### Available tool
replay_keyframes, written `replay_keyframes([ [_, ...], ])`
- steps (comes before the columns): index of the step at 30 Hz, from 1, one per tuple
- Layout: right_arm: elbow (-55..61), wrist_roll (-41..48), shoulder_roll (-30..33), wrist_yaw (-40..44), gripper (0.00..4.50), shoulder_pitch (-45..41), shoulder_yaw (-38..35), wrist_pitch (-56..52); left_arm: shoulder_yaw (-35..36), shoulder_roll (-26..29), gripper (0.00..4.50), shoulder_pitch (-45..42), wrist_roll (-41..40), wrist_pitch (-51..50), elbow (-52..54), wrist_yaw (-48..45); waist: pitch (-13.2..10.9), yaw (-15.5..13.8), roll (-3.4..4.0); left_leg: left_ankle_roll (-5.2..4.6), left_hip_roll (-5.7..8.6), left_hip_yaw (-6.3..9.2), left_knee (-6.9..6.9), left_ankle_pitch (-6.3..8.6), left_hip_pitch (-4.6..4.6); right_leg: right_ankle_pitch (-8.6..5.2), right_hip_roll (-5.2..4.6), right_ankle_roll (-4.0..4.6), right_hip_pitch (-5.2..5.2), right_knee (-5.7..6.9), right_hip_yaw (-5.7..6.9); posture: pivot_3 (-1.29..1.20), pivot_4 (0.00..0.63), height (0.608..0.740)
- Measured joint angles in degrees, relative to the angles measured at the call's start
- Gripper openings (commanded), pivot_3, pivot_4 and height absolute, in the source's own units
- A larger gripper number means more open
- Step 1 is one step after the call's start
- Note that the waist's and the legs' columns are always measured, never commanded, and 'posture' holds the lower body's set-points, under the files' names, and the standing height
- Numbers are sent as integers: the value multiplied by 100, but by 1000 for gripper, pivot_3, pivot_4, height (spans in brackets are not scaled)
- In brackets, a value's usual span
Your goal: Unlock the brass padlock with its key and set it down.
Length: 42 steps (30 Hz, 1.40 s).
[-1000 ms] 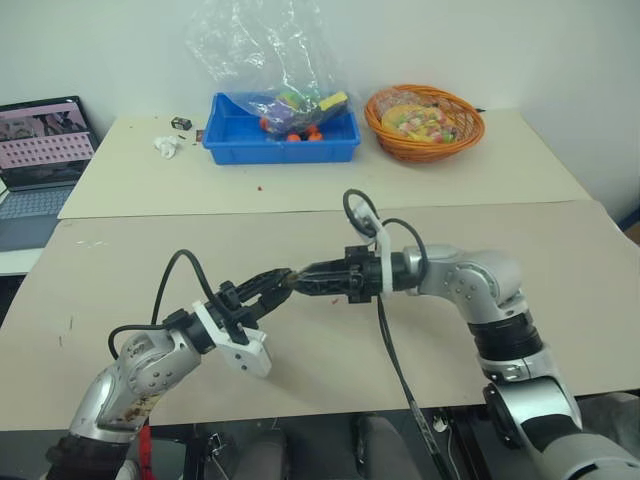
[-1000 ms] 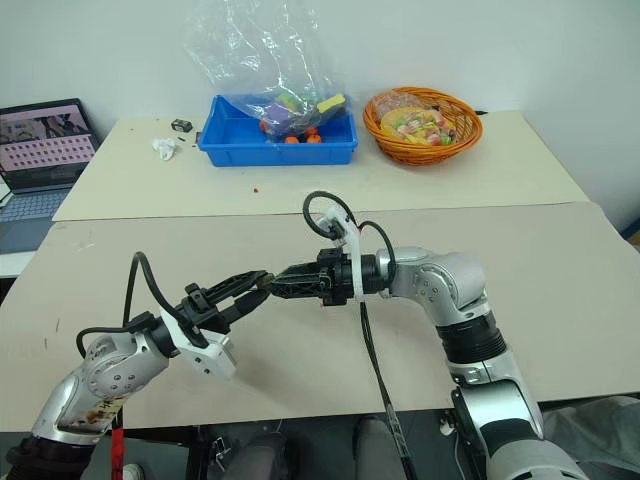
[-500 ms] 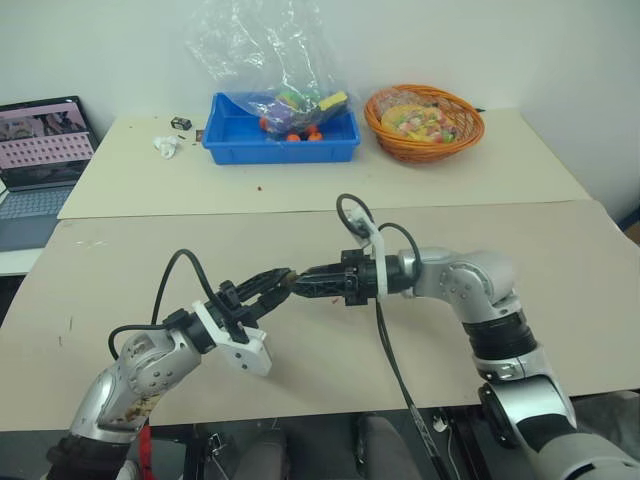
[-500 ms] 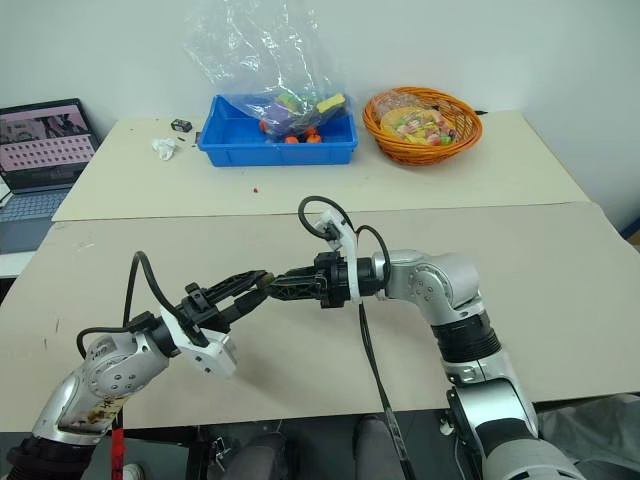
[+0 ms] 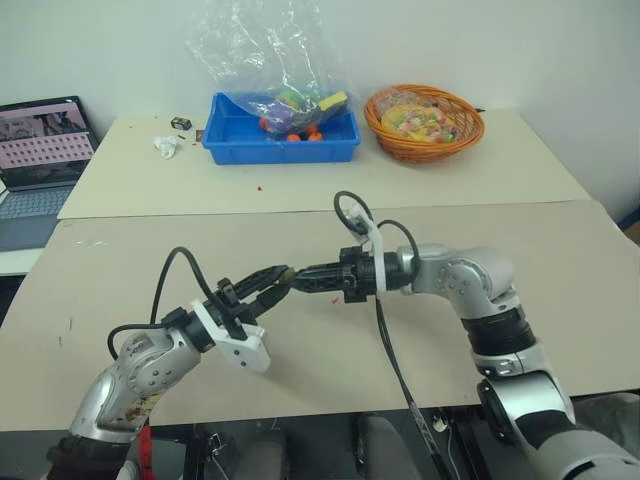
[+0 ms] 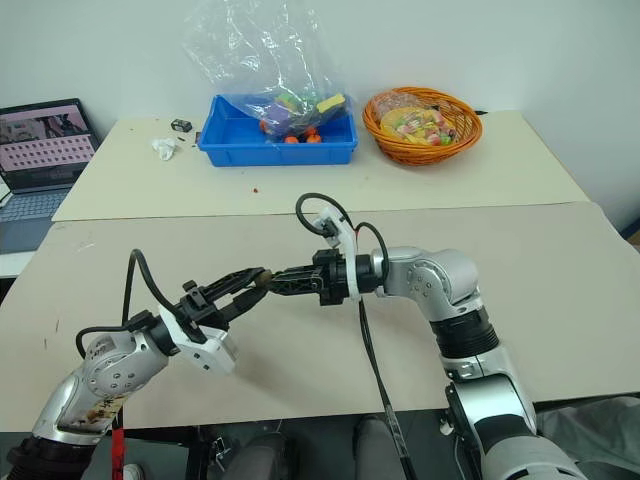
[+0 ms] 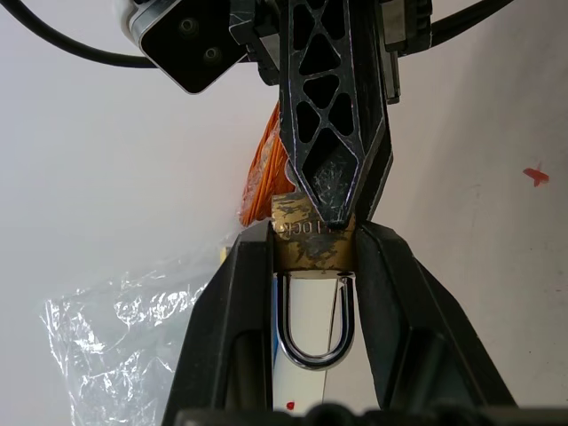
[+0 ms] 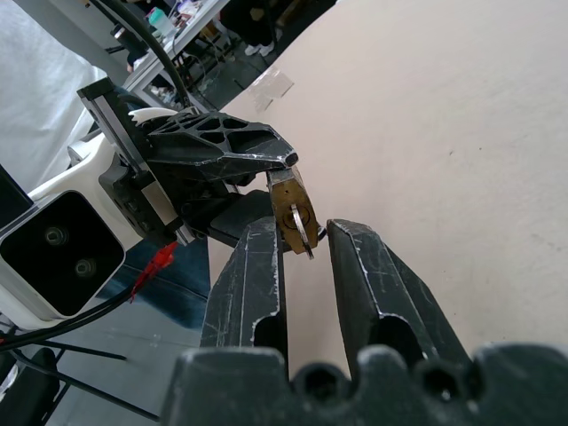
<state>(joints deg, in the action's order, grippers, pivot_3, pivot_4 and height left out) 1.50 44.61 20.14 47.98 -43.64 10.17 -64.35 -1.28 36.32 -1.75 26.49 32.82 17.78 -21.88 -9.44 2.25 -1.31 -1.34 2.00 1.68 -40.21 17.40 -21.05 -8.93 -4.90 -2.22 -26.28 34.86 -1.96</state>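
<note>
Narrowing over the last second, the right claw (image 8: 306, 244) had drawn its two fingers in around the key (image 8: 304, 232) while both arms kept their places over the tabletop (image 5: 560, 260). That claw's fingers stood close on either side of the key, which sat in the keyhole face of the brass padlock (image 7: 312, 241); whether they already pinched it could not be told. The left claw (image 7: 311, 266) was clenched on the padlock's body, held up off the tabletop, with the silvery shackle (image 7: 313, 324) lying back between its fingers and apparently still shut. The likeliest failure, as a judgement, was a turn begun before the key was firmly pinched, so the fingers would slip round the thin flat blade or knock it out. A hard twist could also roll the small padlock in the left claw's grip, or drop it to the tabletop below. Counted, largest to smallest: one tabletop, two claws, one padlock beside the right claw's tips, one key against the padlock.
</note>
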Motion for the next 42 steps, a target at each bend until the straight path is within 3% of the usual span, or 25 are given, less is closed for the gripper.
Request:
replay_keyframes([
  [21, 279, -56, -190, -299, 348, -66, -78, 11, 82, 1, 809, -16, -193, -89, 0, 47, 0, 4, 0, 0, 0, 0, 0, 0, 0, 0, 0, 0, 0, 1, 0, 0, 150, 735],
  [23, 293, -58, -202, -319, 1369, -65, -82, 11, 92, 1, 809, -16, -197, -87, 0, 49, 0, 2, 0, 0, 0, 0, 0, 0, 0, 0, 0, 0, 0, 0, 0, 0, 150, 735],
  [27, 345, -63, -256, -359, 2583, -63, -193, 11, 8, 12, 809, -6, -178, -65, 0, 0, 0, 3, 0, 0, 1, 1, 0, 0, -1, 0, 0, 0, -1, 1, 1, 0, 150, 735],
  [42, 510, -56, -272, -262, 2583, -63, -199, 14, -82, 18, 809, 25, -118, -72, 0, -94, 0, 8, 0, 0, 2, 1, 0, 0, 0, 0, -1, 0, -1, 1, 1, 0, 150, 735],
])
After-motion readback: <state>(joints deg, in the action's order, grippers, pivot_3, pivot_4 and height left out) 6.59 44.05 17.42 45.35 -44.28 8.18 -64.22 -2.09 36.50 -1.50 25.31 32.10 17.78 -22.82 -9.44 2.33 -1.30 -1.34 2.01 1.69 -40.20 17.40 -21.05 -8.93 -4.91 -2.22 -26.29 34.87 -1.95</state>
